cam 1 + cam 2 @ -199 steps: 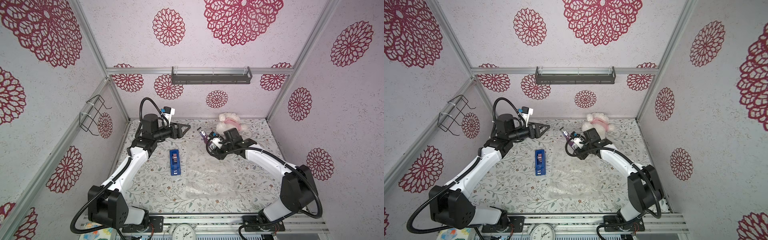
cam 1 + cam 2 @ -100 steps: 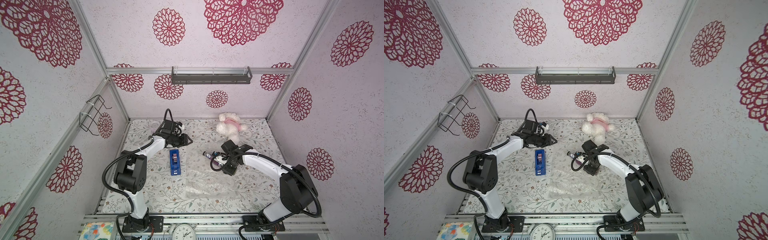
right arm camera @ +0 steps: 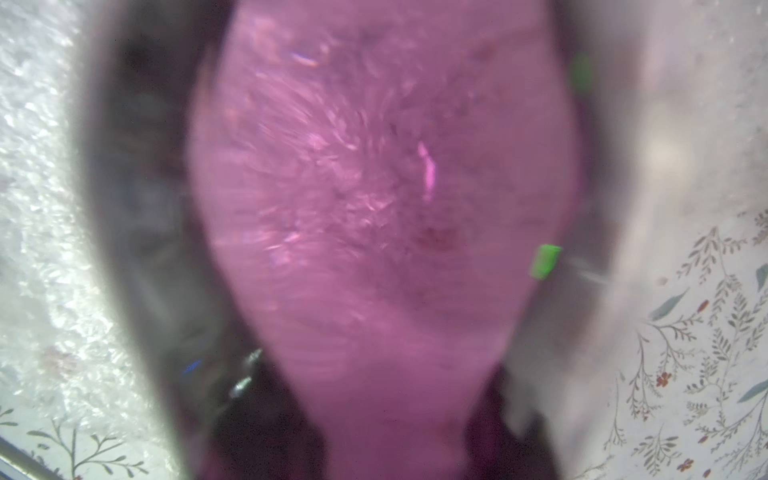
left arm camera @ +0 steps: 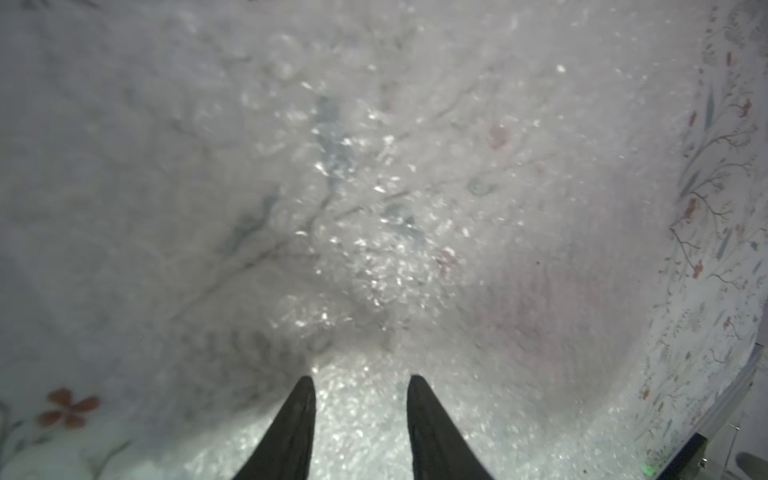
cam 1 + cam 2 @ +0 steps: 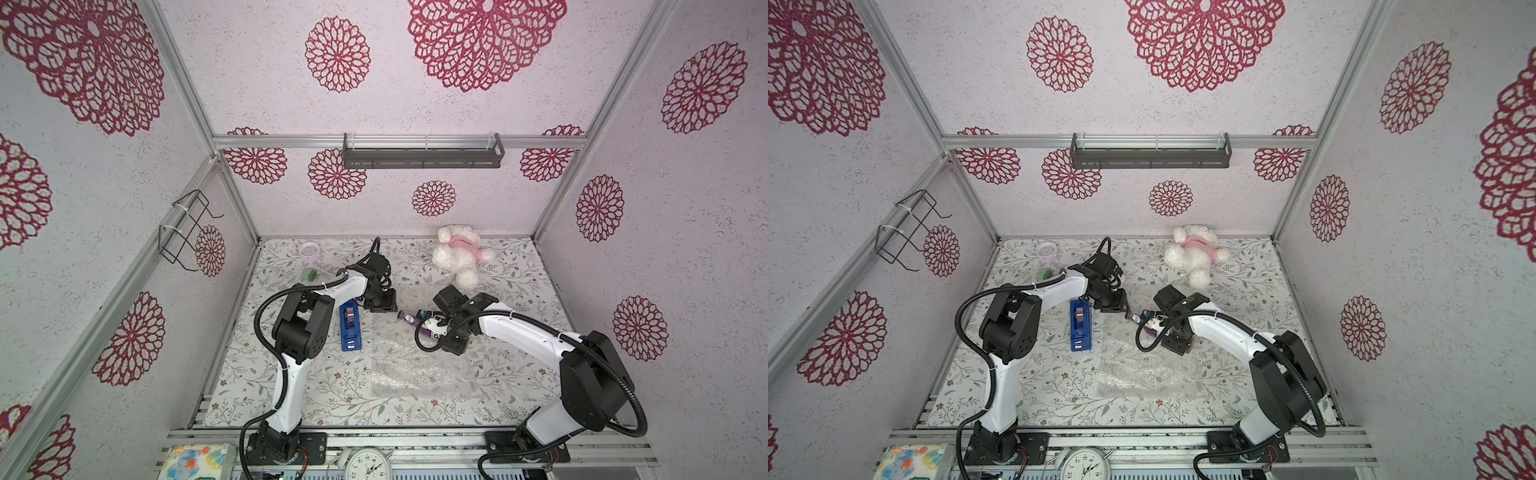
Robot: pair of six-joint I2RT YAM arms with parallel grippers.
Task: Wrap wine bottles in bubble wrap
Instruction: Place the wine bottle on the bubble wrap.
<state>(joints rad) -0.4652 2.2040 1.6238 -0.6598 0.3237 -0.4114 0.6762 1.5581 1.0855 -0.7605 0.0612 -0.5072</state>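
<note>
Got the wine bottle (image 5: 409,321) clamped in the right gripper (image 5: 434,333) over the middle of the bubble wrap (image 5: 419,370), neck pointing toward the left gripper (image 5: 382,306). Seeing the left fingers (image 4: 291,424) narrowed with wrap bunched between them, but can't tell if actually pinched.

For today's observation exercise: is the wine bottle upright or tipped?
Tipped. In both top views the wine bottle lies nearly level in the right gripper, neck pointing sideways.

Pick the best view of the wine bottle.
A top view: the wine bottle shows neck, cap and purple body in the right gripper, over the middle of the bubble wrap. Right wrist: blurred purple glass fills the frame. Left wrist: only bubble wrap.
</note>
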